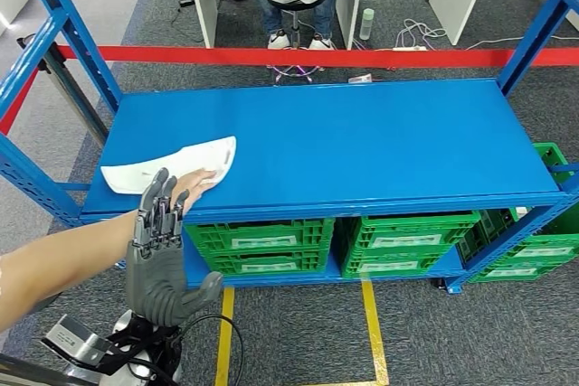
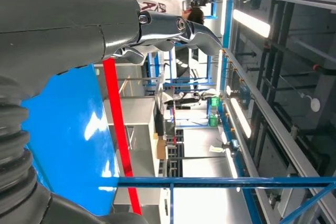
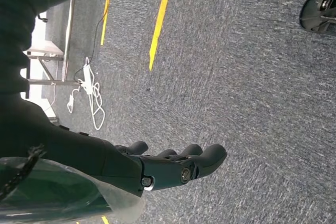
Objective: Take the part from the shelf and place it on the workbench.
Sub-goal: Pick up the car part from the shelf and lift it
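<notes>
On the blue shelf (image 1: pixel 355 142), near its left front corner, lies the white part (image 1: pixel 171 167), flat and long, its near edge close to the shelf lip, likely so a hand coming from in front can get at it. A person's hand (image 1: pixel 194 184) reaches in from the left and rests on the part's front edge; whether it is setting or steadying the part cannot be told. The robot's left hand (image 1: pixel 160 255) is raised just below and in front of that spot, fingers extended upward and apart, thumb out to the side, holding nothing; its fingertips overlap the shelf edge in the head view but do not seem to touch the part. This reads as an approach, grasp not yet made. The right hand (image 3: pixel 174 163) hangs over the grey carpet (image 3: pixel 245 87), fingers straight and loosely spread, empty, kept out of the way.
</notes>
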You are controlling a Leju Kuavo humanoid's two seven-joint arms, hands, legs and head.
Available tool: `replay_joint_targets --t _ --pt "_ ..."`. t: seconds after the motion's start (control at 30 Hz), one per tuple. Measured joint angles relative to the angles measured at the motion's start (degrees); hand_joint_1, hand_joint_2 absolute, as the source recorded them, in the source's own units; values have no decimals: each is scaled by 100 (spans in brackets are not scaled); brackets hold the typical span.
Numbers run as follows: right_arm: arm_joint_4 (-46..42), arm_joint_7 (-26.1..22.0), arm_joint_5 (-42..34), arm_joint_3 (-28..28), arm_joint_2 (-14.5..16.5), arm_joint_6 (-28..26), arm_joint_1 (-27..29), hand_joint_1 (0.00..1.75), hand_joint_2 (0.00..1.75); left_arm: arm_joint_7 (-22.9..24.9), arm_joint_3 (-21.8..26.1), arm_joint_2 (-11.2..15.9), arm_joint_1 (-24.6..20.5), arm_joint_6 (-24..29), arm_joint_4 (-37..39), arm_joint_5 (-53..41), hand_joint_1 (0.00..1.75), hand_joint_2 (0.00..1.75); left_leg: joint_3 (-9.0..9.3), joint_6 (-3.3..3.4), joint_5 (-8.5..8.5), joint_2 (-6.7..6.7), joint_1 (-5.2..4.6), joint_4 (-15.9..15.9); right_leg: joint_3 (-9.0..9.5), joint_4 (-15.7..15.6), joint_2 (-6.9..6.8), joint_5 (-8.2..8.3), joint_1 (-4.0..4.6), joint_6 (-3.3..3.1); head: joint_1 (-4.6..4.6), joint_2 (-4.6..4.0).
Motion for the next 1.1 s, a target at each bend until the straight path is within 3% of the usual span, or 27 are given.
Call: replay_joint_targets --t 1.1 --pt "0 -2 -28 -40 0 34 0 0 175 12 6 5 41 23 -1 49 0 175 0 0 0 0 0 0 0 0 0 0 0 0 0 1"
